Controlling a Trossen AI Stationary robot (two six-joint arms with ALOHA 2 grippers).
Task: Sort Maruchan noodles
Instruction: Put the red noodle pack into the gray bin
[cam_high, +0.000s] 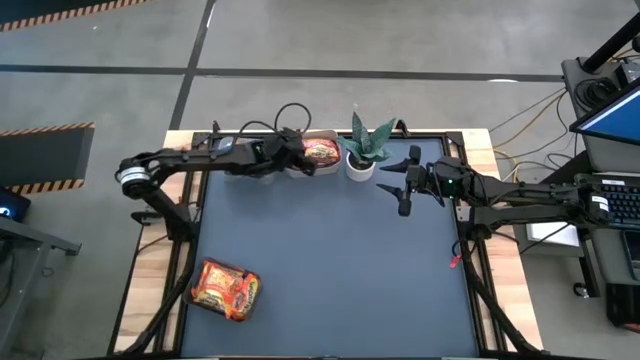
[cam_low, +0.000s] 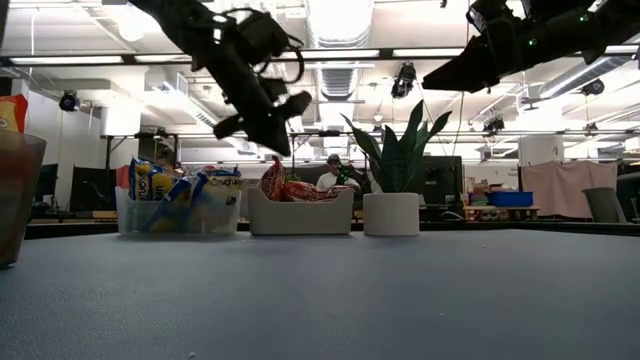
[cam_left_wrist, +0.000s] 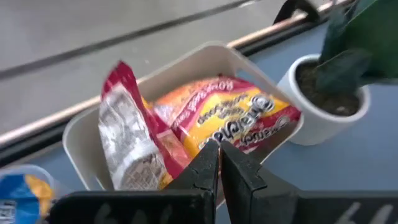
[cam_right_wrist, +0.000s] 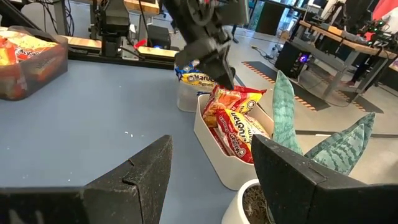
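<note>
While its fingers were pressed together and empty, the left hand (cam_high: 303, 165) hovered at twelve o'clock over the white tub (cam_left_wrist: 205, 57) holding red Maruchan noodles (cam_left_wrist: 231, 121), seemingly post-drop; the right hand (cam_high: 393, 188) waited apart, near two o'clock.

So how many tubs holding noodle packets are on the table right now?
3. A clear tub of blue-yellow packets and a white tub of red packets sit side by side at the far edge; a tub of orange packets sits near the front-left corner. Others may be hidden.

Shut left hand (cam_left_wrist: 219, 163) above red noodle packets (cam_left_wrist: 211, 124) in white tub (cam_left_wrist: 81, 140).
</note>
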